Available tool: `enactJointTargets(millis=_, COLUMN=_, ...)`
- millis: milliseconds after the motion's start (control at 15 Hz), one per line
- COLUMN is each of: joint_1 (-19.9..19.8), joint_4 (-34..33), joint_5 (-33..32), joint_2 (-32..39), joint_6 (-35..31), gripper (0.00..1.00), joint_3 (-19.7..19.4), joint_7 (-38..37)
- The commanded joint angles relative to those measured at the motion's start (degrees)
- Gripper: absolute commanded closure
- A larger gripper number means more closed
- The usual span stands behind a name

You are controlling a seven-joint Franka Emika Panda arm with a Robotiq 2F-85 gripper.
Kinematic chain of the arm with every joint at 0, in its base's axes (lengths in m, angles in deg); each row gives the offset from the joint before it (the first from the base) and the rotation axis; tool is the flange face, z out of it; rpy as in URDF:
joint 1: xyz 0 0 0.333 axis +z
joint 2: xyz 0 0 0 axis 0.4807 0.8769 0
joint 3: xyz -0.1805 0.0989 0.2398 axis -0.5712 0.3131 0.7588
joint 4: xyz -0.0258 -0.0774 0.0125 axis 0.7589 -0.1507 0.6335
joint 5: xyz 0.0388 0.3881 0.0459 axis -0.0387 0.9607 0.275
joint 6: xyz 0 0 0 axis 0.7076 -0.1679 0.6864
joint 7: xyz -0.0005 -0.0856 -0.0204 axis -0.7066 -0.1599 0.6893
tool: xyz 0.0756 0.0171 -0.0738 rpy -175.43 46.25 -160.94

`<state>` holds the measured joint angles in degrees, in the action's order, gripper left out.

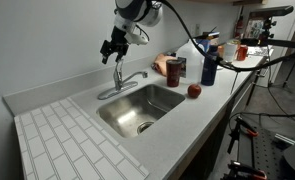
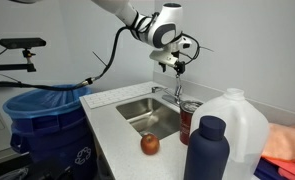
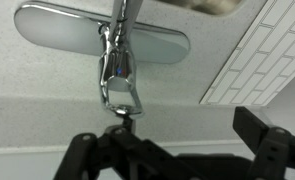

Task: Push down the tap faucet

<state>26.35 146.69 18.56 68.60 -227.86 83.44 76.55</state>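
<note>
The chrome tap faucet (image 1: 120,80) stands behind the steel sink, with its slim lever pointing up and its thin spout curving over the basin. It also shows in an exterior view (image 2: 177,92). In the wrist view the faucet (image 3: 118,80) appears from above, on its oval base plate. My gripper (image 1: 112,50) hovers just above the lever, as also seen in an exterior view (image 2: 175,63). In the wrist view my gripper (image 3: 177,150) is open, its fingers wide apart and empty, with the lever tip near the left finger.
The steel sink basin (image 1: 137,108) (image 2: 152,115) lies below the faucet. A red apple (image 1: 194,91), a red tumbler (image 1: 174,70) and a blue bottle (image 1: 209,68) stand beside it. A white jug (image 2: 237,130) and a blue bin (image 2: 47,110) are nearby. A tiled drainboard (image 1: 67,140) flanks the sink.
</note>
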Motion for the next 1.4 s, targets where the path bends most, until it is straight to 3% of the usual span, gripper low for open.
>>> enactJointTargets(millis=0, joint_1=-0.2, joint_4=-1.7, joint_5=0.3, joint_2=-0.5, joint_6=7.8, gripper=0.0, joint_3=-0.7, joint_7=-3.9)
enactJointTargets(millis=400, joint_1=-0.1, joint_4=0.4, joint_5=0.4, joint_2=-2.8, joint_6=16.7, gripper=0.0, joint_3=-2.0, joint_7=-7.3)
enactJointTargets(millis=667, joint_1=0.1, joint_4=1.5, joint_5=0.1, joint_2=-3.6, joint_6=18.8, gripper=0.0, joint_3=-2.6, joint_7=-8.0)
enactJointTargets(millis=1133, joint_1=1.1, joint_4=3.5, joint_5=-3.7, joint_2=-4.8, joint_6=-0.1, gripper=0.0, joint_3=-2.0, joint_7=-0.4)
enactJointTargets(millis=1333, joint_1=2.0, joint_4=5.8, joint_5=-5.7, joint_2=-6.6, joint_6=-4.4, gripper=0.0, joint_3=-2.3, joint_7=-2.0)
